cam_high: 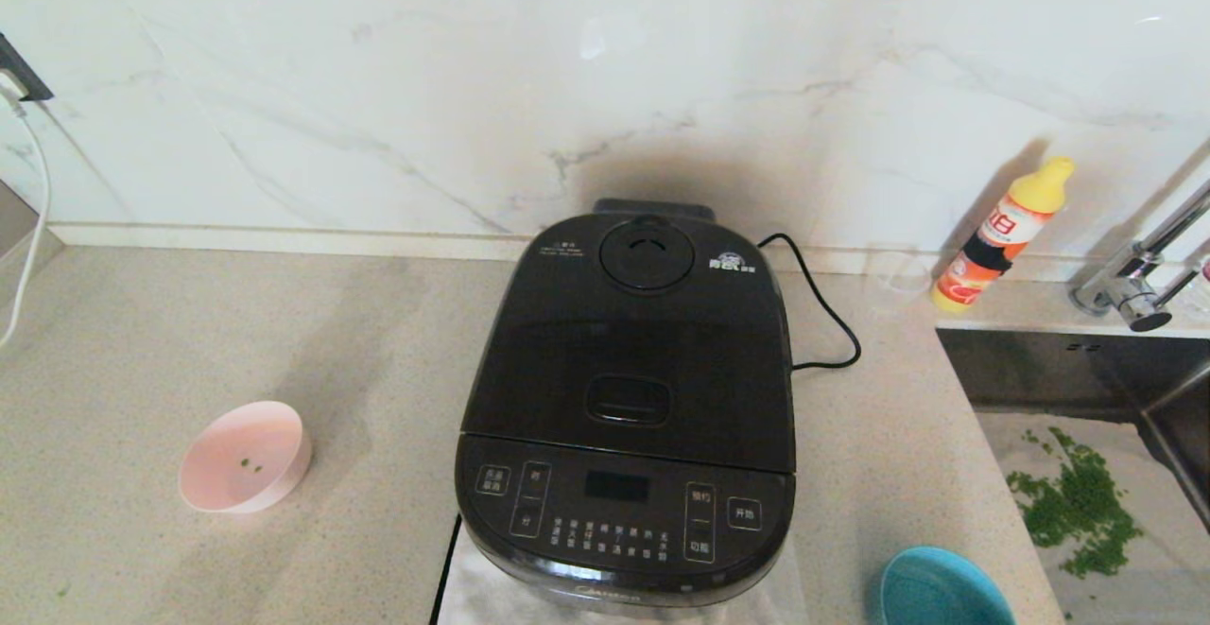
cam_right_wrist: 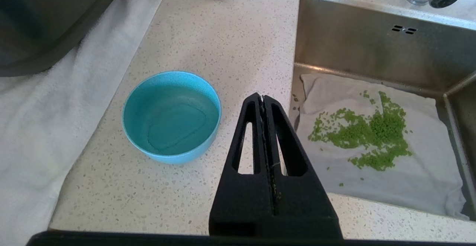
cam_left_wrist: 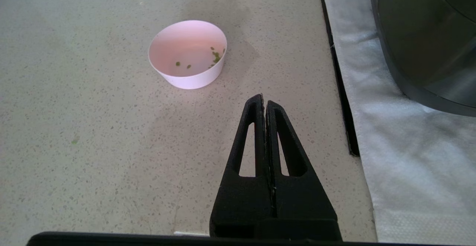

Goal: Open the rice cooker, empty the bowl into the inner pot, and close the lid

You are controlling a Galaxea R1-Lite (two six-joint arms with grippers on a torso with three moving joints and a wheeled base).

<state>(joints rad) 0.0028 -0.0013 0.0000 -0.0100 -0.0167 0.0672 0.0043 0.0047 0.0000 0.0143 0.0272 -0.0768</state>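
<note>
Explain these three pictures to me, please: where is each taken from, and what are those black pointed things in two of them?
One picture looks down from the robot's head at a kitchen counter. There a black rice cooker stands with its lid shut. The other two come from cameras on the robot's wrists. The black wedges are its grippers. The left gripper is closed and empty, above the counter near a pink bowl holding a few green bits. The right gripper, also closed and empty, is near a teal bowl, beside a sink where green bits lie on a cloth.
</note>
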